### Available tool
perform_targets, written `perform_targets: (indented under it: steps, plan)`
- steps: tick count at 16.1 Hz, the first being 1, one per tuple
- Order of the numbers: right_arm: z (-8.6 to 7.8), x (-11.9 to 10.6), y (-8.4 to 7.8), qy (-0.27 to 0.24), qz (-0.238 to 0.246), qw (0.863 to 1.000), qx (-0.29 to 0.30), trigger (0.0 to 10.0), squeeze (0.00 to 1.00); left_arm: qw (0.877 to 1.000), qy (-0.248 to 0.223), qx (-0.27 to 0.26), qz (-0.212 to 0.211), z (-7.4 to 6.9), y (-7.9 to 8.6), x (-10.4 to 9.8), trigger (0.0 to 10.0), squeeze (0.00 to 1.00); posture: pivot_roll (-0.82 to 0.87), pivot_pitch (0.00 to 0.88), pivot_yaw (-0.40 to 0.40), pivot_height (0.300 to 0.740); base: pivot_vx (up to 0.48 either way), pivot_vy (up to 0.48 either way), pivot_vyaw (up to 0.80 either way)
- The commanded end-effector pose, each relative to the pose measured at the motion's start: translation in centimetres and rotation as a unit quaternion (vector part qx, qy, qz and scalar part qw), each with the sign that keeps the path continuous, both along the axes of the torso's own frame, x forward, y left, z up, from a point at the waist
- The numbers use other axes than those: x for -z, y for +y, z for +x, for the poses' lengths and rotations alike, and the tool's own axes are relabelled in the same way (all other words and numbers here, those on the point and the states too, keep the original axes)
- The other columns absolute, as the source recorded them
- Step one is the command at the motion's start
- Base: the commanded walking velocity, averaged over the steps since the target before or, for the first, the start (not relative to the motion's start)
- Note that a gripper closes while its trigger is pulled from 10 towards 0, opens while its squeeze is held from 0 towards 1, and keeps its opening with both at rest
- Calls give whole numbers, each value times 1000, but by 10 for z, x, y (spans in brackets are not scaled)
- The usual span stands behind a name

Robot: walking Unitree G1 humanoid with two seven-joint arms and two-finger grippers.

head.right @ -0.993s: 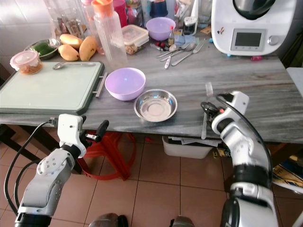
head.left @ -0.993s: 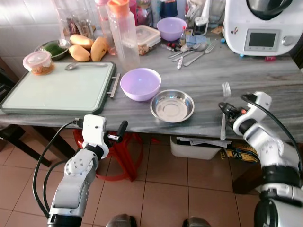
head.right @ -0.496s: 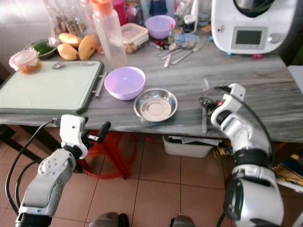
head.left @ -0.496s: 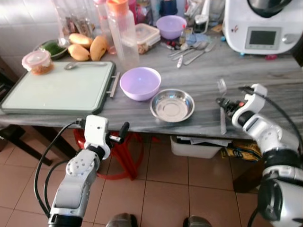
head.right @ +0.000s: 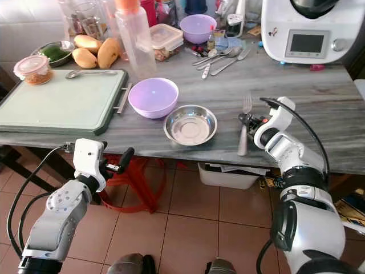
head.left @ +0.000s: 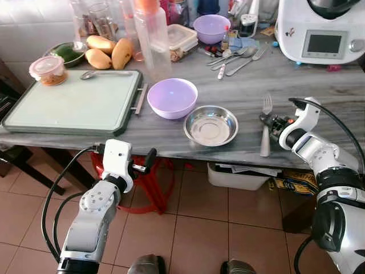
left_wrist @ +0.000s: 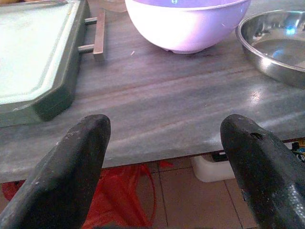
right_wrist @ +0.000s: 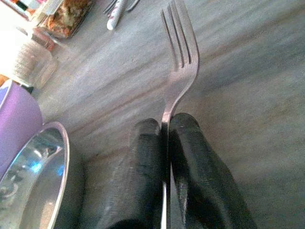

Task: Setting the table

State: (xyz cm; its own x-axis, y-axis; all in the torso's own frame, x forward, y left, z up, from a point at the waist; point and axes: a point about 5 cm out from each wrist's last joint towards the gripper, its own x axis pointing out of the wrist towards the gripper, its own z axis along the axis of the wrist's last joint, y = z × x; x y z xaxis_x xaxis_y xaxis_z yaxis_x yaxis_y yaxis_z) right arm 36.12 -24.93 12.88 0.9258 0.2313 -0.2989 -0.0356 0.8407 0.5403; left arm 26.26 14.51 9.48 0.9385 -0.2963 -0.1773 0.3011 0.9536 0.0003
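Right gripper [right_wrist: 164, 125] pinching fork [head.left: 265, 123] near table's [head.left: 319, 85] front edge, beside steel bowl [head.left: 210, 125] | left gripper [left_wrist: 164, 138] spread wide in front of table edge

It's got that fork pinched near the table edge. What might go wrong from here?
The right gripper pinches the fork by its thin handle, so it might twist or slip out. The handle end hangs past the table edge, so a dropped fork might fall to the floor. Swinging left, it might knock the steel bowl.
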Motion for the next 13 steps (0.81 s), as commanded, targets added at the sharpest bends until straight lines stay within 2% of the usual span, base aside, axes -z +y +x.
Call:
perform_targets:
  steps: [1, 10, 11, 12, 13]
  plan:
    - [-1, 8, 4, 20, -3, 1000, -7, 10000, 1000, 1000, 0, -3, 10, 1, 2, -1, 10000, 0, 24, 57, 102, 740, 0, 0, 0]
    - [-9, 16, -7, 47, -21, 999, -9, 10000, 1000, 1000, 1, -3, 8, 3, -3, 1, 10000, 0, 7, 36, 88, 740, 0, 0, 0]
    - [-9, 16, -7, 50, -33, 998, -11, 10000, 1000, 1000, 2, -4, 8, 4, -3, 2, 10000, 0, 6, 34, 85, 740, 0, 0, 0]
    - [-9, 15, -9, 41, -86, 995, -7, 10000, 1000, 1000, 2, -4, 7, 4, -3, 2, 10000, 0, 4, 32, 84, 740, 0, 0, 0]
    - [-7, 12, -9, 33, -112, 993, -3, 10000, 1000, 1000, 2, -5, 7, 4, -3, 2, 10000, 0, 2, 29, 82, 740, 0, 0, 0]
